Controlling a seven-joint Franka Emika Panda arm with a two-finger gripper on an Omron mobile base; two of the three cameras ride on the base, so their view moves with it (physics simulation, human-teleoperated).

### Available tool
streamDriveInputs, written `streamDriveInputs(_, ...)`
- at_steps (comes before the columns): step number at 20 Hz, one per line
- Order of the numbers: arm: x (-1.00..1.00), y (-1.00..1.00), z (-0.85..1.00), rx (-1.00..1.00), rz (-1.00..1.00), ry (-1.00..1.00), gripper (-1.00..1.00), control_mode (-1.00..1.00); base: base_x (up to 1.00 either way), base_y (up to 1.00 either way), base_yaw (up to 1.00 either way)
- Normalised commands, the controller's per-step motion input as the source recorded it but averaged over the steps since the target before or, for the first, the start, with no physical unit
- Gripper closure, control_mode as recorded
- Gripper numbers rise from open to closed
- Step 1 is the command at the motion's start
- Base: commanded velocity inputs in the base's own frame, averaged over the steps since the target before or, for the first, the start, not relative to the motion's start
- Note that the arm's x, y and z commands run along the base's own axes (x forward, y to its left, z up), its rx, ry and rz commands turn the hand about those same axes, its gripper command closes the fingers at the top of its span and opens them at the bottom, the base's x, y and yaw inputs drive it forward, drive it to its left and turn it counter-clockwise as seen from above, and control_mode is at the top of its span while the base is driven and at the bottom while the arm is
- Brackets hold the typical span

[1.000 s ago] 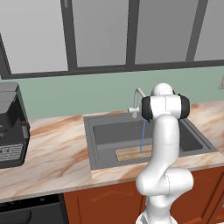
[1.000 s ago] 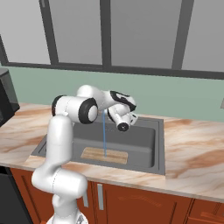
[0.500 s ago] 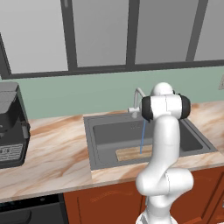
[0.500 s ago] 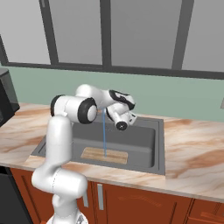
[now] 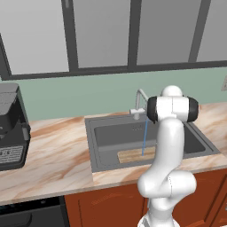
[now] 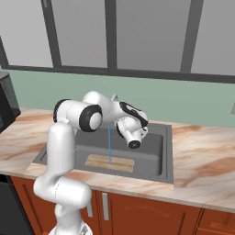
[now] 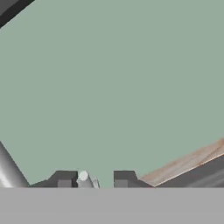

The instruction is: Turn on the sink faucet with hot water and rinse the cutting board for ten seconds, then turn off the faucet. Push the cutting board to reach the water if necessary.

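Observation:
The sink faucet (image 5: 140,98) stands at the back of the dark sink (image 5: 91,142). From its spout the water (image 5: 144,137) falls as a thin blue stream onto the cutting board (image 5: 131,155), which lies flat at the front of the basin. The right base view shows the same stream of water (image 6: 109,142) landing on the cutting board (image 6: 109,163). My gripper (image 7: 93,178) is up at the faucet's base, facing the green wall. Its two dark fingertips (image 7: 64,179) stand apart, and the lever's light-grey tip (image 7: 84,179) sits loose between them. The grey faucet stem (image 7: 8,168) rises at the left.
A black coffee machine (image 5: 11,128) stands on the marbled counter (image 5: 53,164) left of the sink. My white arm crosses over the right half of the basin. Windows run along the green back wall. Counter stone (image 6: 202,165) stretches to the right of the sink.
The hand has shifted slightly down and to the right at the faucet. The water keeps running onto the board, which has not moved.

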Motion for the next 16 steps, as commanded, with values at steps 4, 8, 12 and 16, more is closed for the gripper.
streamDriveInputs(4, -0.72, -0.42, -0.24, 0.00, -0.05, 0.07, 1.00, -1.00, 0.00, 0.00, 0.00)
streamDriveInputs(8, -0.69, -0.41, -0.21, 0.00, -0.05, 0.06, 1.00, -1.00, 0.00, 0.00, 0.00)
streamDriveInputs(12, -0.04, -0.05, 0.00, 0.00, -0.01, 0.01, 1.00, -1.00, 0.00, 0.00, 0.00)
streamDriveInputs(16, 0.00, 0.00, 0.00, 0.00, 0.00, 0.01, 1.00, -1.00, 0.00, 0.00, 0.00)
